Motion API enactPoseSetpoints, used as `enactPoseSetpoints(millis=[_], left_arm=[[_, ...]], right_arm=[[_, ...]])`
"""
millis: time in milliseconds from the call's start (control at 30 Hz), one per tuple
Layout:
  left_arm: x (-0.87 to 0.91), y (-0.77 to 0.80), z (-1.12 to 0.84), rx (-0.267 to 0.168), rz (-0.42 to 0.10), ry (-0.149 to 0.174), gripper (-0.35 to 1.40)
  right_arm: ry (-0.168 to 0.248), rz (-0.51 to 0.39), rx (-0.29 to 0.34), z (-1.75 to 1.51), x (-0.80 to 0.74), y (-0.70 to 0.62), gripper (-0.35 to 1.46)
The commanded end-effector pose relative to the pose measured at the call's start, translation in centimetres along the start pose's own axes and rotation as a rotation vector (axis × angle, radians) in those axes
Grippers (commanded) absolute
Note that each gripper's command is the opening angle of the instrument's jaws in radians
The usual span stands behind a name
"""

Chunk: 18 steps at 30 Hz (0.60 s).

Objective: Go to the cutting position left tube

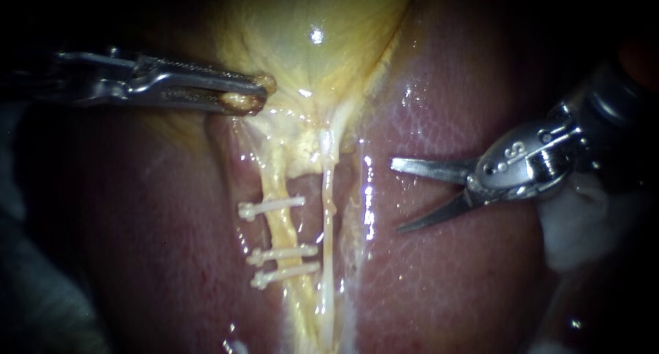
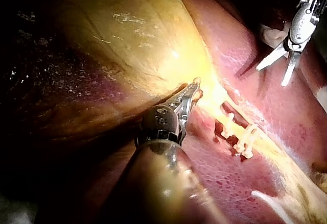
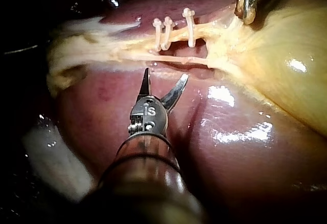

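Reading from the lens outward: right instrument (image 1: 396, 196) is nearest, shaft in from the right, a white wad (image 1: 576, 234) just under its wrist. Tip is two curved blades, spread wide, clear gap, nothing between them. Blades sit over bare liver (image 1: 446, 278), pointing toward the tubes but apart from both. Next in line is the right tube (image 1: 327, 217): thin, pale, no clips on it, running top to bottom in the endoscope view. Just beyond it lies the left tube (image 1: 278, 227), thicker and yellow, roughly parallel. So the right tube lies between the blades and the left tube. Left tube carries three white clips (image 1: 283, 254) across it: one alone nearer the gallbladder, then a bare stretch, then two close together. Right wrist view agrees: open blades short of the thin tube, clipped tube behind it. Further out, left instrument (image 1: 257, 97) comes in from the left, jaws clamped down on a fold of yellow tissue at the narrow end of the gallbladder (image 1: 309, 31), where the tubes start. Left wrist view shows the same bite from behind. Gallbladder body fills the far background, glossy yellow, liver on either side.
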Motion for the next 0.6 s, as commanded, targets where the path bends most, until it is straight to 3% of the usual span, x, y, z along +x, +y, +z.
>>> enactPoseSetpoints(millis=[33, 333, 600], left_arm=[[0.01, 0.01, -0.03, -0.001, 0.000, -0.001, -0.35], [0.19, 0.12, -0.55, 0.002, -0.012, 0.002, -0.35], [0.22, 0.14, -0.65, 0.005, -0.015, 0.012, -0.35]], right_arm=[[0.001, 0.000, 0.002, 0.00, 0.01, 0.00, 1.43], [0.006, 0.000, 0.012, 0.01, 0.01, -0.01, 1.45], [0.032, -0.001, 0.047, 0.08, 0.03, -0.04, 1.45]])
